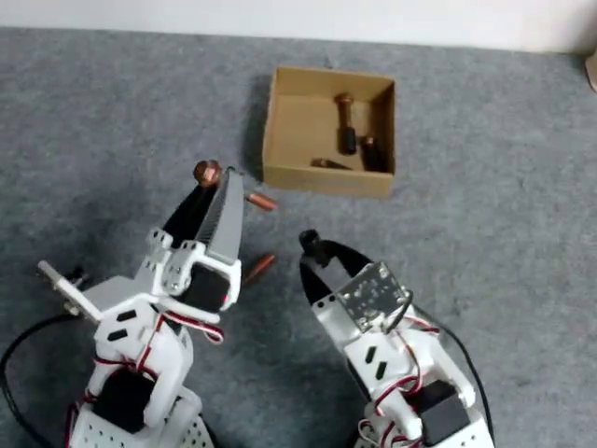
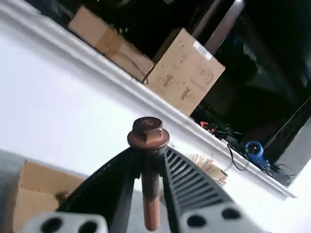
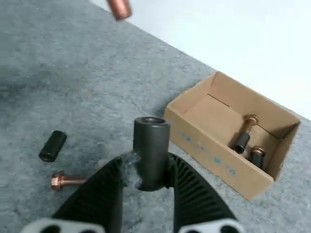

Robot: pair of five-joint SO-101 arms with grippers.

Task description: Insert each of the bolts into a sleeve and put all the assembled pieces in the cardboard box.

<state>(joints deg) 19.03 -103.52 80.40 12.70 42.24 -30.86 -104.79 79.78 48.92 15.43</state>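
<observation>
the left gripper (image 1: 213, 184) is clenched on a copper bolt (image 1: 207, 173), held off the near left corner of the cardboard box (image 1: 326, 179), just clear of its wall. in the left wrist view the bolt (image 2: 149, 174) stands upright between the ribbed fingers (image 2: 189, 179), its flanged hex head above the fingertips and its shank hanging down between them.

the right gripper (image 1: 312, 248) is grasping a black sleeve (image 1: 309, 243) in front of the box, further from it than the bolt. the right wrist view shows the sleeve (image 3: 151, 150) upright in the jaws with its open bore facing up.

inside the box lie two assembled pieces, one (image 1: 346, 126) near the middle and another (image 1: 371, 149) toward the right wall, and a third piece by the near wall.

on the grey carpet (image 1: 485, 261) in front of the box's left half lies one loose bolt. a loose sleeve (image 3: 52, 145) lies beside a loose bolt in the right wrist view.
</observation>
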